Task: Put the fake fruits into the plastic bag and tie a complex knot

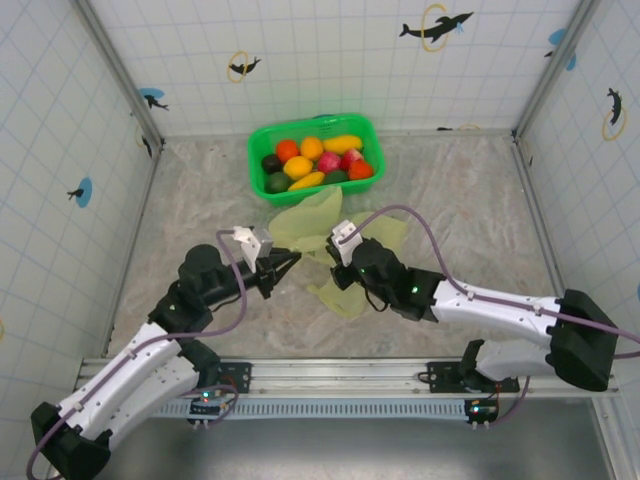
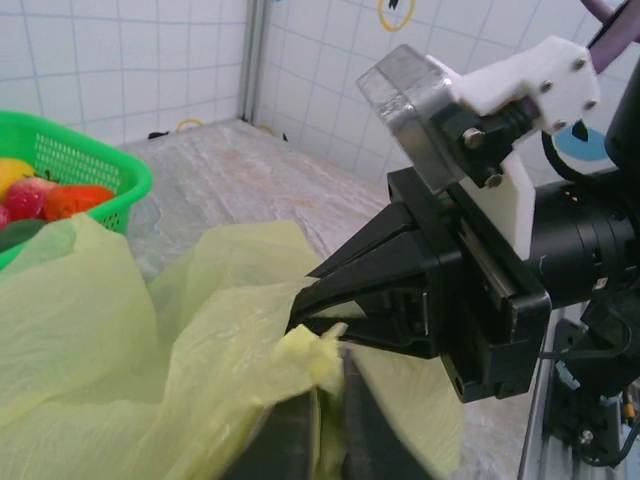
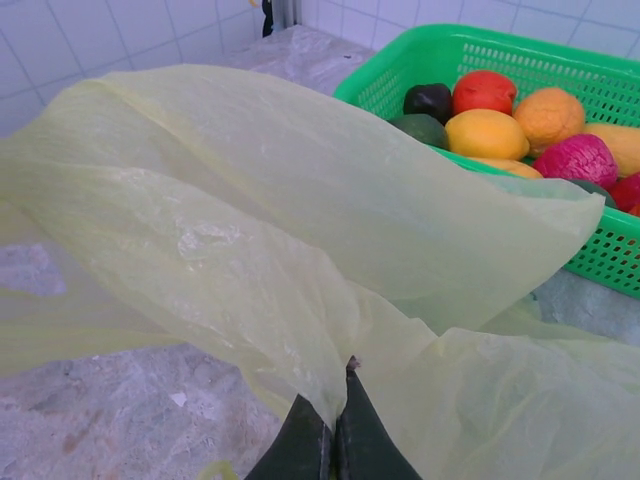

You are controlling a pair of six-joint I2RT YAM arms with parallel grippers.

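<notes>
Marbled table (image 1: pixel 470 200), fruits (image 1: pixel 318 160) in basket (image 1: pixel 262 140), right claw (image 3: pixel 335 428) pinching bag (image 3: pixel 300 220)

You have the basket (image 1: pixel 256 165) at the far middle of the table (image 1: pixel 470 200), with the fruits (image 1: pixel 315 160) in it. The bag (image 1: pixel 305 222) lies just before it. The left gripper (image 1: pixel 292 261) sits at the bag's left and the right gripper (image 1: pixel 334 262) at its right, tips facing.
</notes>
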